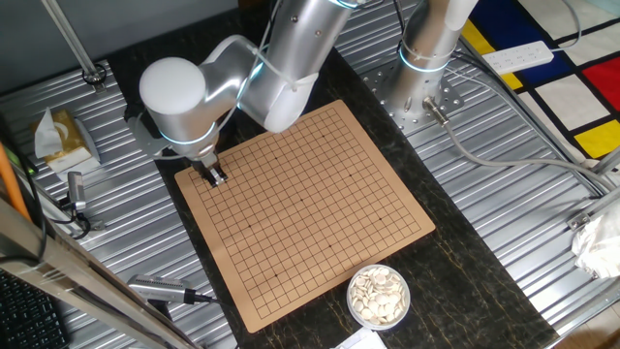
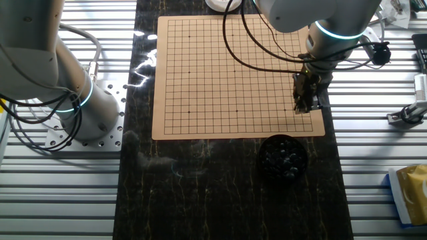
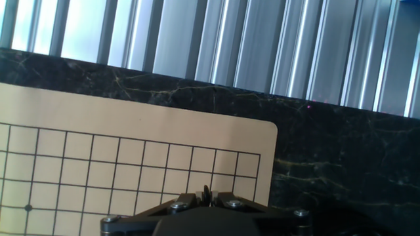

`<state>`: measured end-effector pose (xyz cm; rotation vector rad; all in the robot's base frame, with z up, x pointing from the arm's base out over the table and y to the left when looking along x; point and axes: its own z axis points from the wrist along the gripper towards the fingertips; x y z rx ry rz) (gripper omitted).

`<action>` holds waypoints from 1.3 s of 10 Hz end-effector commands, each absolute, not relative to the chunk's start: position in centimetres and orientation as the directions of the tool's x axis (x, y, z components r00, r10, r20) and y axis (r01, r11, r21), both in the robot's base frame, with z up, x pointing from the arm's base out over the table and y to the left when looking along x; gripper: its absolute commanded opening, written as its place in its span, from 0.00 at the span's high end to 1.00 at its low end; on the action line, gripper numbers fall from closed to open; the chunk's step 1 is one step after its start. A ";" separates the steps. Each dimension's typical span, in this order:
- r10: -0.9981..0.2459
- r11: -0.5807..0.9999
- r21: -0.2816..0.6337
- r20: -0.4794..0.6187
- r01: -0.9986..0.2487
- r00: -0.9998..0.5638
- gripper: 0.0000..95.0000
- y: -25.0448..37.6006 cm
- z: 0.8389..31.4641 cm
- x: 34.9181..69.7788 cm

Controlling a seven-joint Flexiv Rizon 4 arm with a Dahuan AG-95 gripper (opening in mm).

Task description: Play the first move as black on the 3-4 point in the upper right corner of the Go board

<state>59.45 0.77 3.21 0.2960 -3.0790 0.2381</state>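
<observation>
Gripper [image 2: 307, 105]: down near the Go board [image 2: 200, 80] corner, jaws nearly together; hand view shows something thin and dark pinched between them, probably the black stone [image 3: 207, 194].
Black bowl [image 2: 283, 157]: only in the other fixed view.
White stones [image 1: 378, 295]: both fixed views show them.

The Go board [image 1: 310, 208] is tan with thin black grid lines, lying on a black mat [image 2: 200, 187] veined with pale marbling. White stones [image 1: 379, 296] fill one bowl, glossy black stones [image 2: 283, 159] another.
</observation>
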 end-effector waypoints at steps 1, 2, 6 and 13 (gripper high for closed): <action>-0.192 0.969 -0.149 0.054 -0.198 -0.980 1.00 0.9 3.0 59.5; -0.188 0.969 -0.150 0.054 -0.194 -0.981 1.00 1.1 2.8 59.5; -0.186 0.969 -0.154 0.053 -0.192 -0.981 1.00 1.7 2.7 59.2; -0.197 0.965 -0.166 0.051 -0.203 -0.979 1.00 1.3 2.3 58.9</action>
